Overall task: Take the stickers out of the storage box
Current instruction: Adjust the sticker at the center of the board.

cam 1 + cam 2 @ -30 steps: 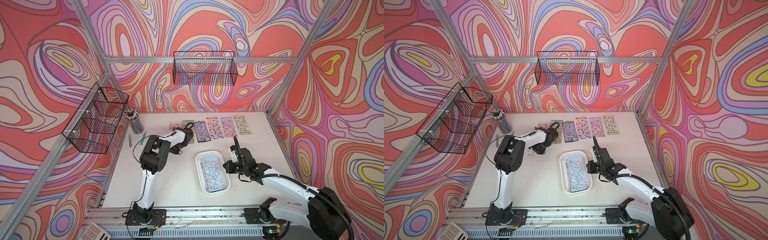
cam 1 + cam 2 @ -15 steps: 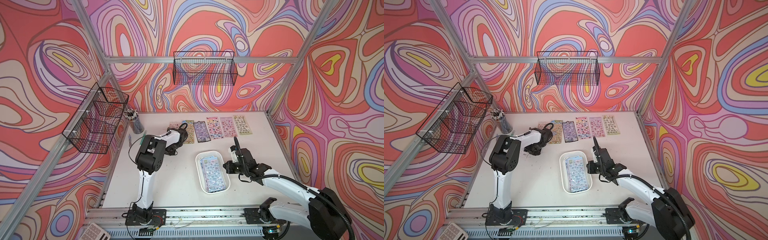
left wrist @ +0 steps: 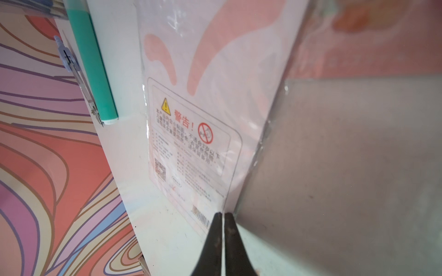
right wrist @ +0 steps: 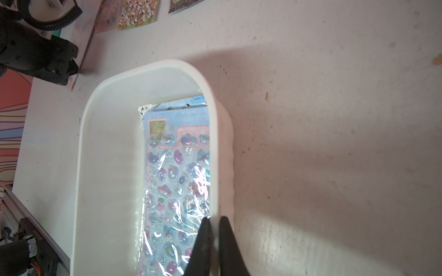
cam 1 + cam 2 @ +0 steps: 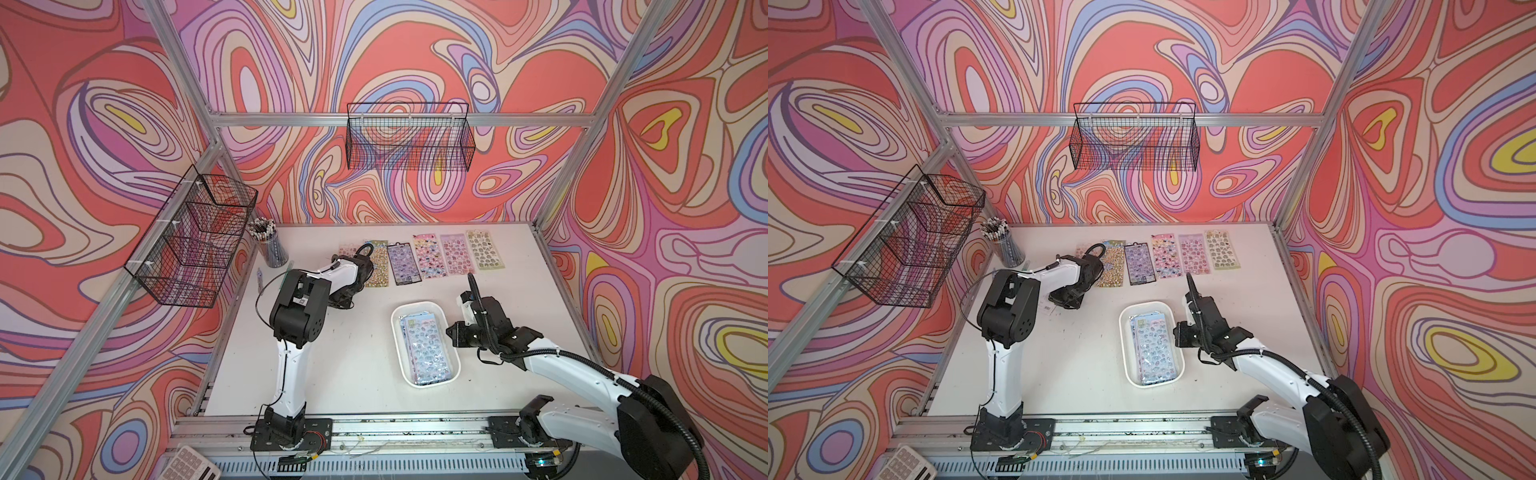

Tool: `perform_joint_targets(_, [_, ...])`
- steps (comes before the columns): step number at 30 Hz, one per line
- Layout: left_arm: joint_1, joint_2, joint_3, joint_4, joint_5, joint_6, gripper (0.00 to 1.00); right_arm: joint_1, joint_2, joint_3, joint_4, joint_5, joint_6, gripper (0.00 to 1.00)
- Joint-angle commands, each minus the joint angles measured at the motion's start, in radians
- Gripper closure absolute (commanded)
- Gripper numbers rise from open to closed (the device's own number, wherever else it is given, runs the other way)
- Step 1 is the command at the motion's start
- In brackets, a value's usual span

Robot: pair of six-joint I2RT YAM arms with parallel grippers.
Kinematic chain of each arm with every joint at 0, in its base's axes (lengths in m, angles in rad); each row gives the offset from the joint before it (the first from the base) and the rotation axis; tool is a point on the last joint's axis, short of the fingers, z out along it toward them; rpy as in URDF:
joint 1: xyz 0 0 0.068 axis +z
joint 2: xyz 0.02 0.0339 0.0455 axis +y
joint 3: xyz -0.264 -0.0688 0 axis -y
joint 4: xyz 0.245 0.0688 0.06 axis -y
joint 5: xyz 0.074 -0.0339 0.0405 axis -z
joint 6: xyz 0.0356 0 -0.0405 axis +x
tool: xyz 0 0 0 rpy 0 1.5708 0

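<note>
The white storage box (image 5: 395, 345) (image 5: 1122, 345) sits near the table's front middle with a stack of stickers (image 5: 426, 349) (image 4: 174, 179) inside, a blue sheet on top. My right gripper (image 4: 215, 218) (image 5: 451, 332) is shut on the box's right wall (image 4: 214, 143). Several more sticker sheets (image 5: 426, 259) lie in a row at the back. At the row's left end my left gripper (image 3: 222, 215) is shut on the edge of a pink sticker sheet (image 3: 191, 133). That sheet is tipped up, and its printed back with a warning label shows. The left arm hides most of it in both top views.
A green pen (image 3: 93, 62) and a thin lilac tool (image 3: 71, 62) lie by the left table edge. A cup of pencils (image 5: 270, 247) stands at the back left. Black wire baskets hang on the left wall (image 5: 195, 237) and back wall (image 5: 409, 137). A calculator (image 5: 191, 465) lies below the front rail.
My left gripper's jaws have closed on the pink sheet's edge, and the left arm has shifted a little. The right arm and the box have not moved.
</note>
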Motion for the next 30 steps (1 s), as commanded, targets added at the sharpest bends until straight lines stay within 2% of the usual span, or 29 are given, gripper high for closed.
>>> perform_joint_targets(1, [0.004, -0.005, 0.012, -0.003, 0.000, 0.011, 1.00, -0.002, -0.010, 0.019, -0.004, 0.028, -0.004, 0.98])
perform_joint_targets(5, [0.004, -0.017, 0.001, 0.001, -0.006, 0.013, 1.00, -0.001, -0.020, 0.032, -0.015, 0.043, -0.004, 0.97])
perform_joint_targets(7, [0.004, -0.031, -0.004, 0.001, 0.001, 0.012, 1.00, 0.000, -0.026, 0.042, -0.022, 0.044, -0.007, 0.93])
perform_joint_targets(17, [0.004, -0.210, 0.003, -0.019, 0.128, 0.010, 1.00, -0.001, -0.034, 0.137, -0.087, 0.068, -0.035, 0.60])
perform_joint_targets(21, [0.054, -0.243, 0.055, -0.057, 0.191, 0.012, 0.99, -0.001, -0.036, 0.181, -0.092, 0.051, -0.043, 0.50])
perform_joint_targets(24, [0.137, -0.249, 0.079, -0.037, 0.314, 0.032, 0.72, -0.001, -0.023, 0.222, -0.085, 0.017, -0.048, 0.46])
perform_joint_targets(26, [0.198, -0.233, 0.099, -0.018, 0.400, 0.037, 0.60, -0.002, -0.004, 0.250, -0.071, -0.017, -0.048, 0.44])
perform_joint_targets(30, [0.284, -0.169, 0.147, 0.018, 0.531, 0.061, 0.48, 0.001, 0.064, 0.304, -0.011, -0.116, -0.037, 0.40])
